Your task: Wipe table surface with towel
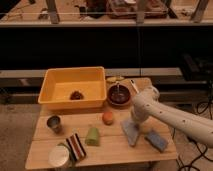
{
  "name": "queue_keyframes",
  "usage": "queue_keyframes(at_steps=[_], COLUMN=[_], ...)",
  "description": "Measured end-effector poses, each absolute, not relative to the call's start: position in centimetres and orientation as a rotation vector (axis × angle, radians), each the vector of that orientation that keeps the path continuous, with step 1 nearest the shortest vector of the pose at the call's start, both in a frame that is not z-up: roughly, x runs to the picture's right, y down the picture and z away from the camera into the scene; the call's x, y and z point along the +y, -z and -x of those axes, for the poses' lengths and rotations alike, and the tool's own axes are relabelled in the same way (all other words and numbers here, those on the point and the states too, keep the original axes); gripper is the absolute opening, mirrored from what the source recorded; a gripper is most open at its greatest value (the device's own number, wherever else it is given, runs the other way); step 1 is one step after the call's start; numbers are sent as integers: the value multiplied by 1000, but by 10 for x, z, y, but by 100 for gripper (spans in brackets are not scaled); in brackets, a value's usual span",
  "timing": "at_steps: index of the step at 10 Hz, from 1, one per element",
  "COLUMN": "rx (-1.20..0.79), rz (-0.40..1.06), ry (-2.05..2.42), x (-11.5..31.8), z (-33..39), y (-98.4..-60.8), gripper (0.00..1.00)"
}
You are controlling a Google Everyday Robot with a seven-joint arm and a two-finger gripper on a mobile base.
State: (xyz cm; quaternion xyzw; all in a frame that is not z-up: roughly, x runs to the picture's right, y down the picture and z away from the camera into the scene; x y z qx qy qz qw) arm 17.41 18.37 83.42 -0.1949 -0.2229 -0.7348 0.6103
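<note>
The table surface (115, 150) is a light wooden top filling the lower middle of the camera view. The towel (131, 133), a pale grey-blue limp cloth, is held up at its far end by my gripper right of centre. My white arm reaches in from the right and bends down to the towel. My gripper (133, 121) is at the towel's far end, closed on it. The wrist hides where the gripper meets the towel.
A darker blue pad (157, 140) lies just right of the towel. An orange ball (107, 117), a green block (92, 136), a striped cloth (76, 146), a white round lid (59, 156) and a metal cup (54, 123) lie to the left. A yellow bin (75, 89) and dark bowl (119, 96) stand behind.
</note>
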Motion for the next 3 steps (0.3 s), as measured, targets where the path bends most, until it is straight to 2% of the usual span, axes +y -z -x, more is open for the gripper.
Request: queue_keyframes(at_steps=[3], rx=[-543], rz=[401], ry=[1777], x=[185], z=[-121], y=[-828], gripper=[10])
